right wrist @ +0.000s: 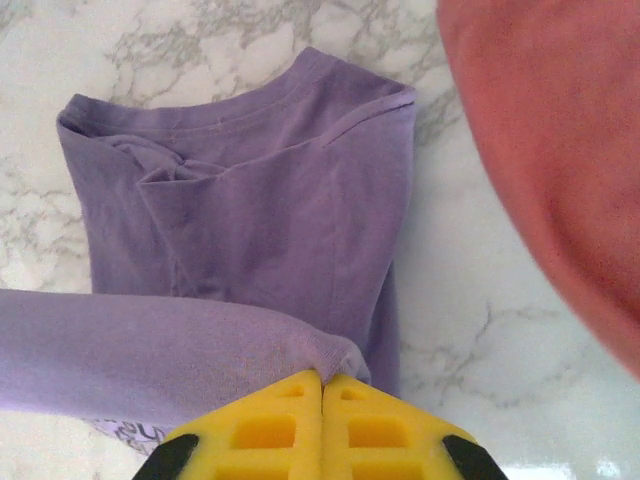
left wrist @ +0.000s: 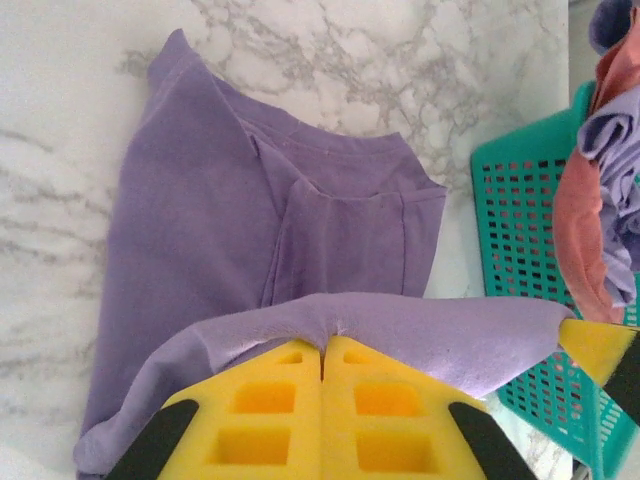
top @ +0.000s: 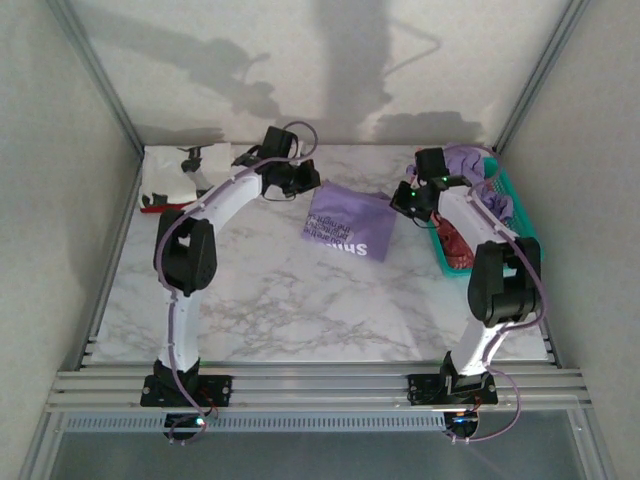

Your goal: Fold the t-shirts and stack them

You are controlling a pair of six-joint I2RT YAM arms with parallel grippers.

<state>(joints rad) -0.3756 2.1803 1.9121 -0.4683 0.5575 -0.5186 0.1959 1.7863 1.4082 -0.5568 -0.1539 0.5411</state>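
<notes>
Beside the teal basket, an edge of the lavender t-shirt is pinched by the left gripper and right gripper; bare table is left alongside.

A white marble table with grey veins fills the middle of the top view; its veined surface also shows across the top of the left wrist view and at the lower right of the right wrist view; a teal plastic mesh basket sits at the table's right edge, its grid of square holes at the right of the left wrist view; aluminium rails cross the bottom; pale walls enclose the sides and back, where shadows fall.
</notes>
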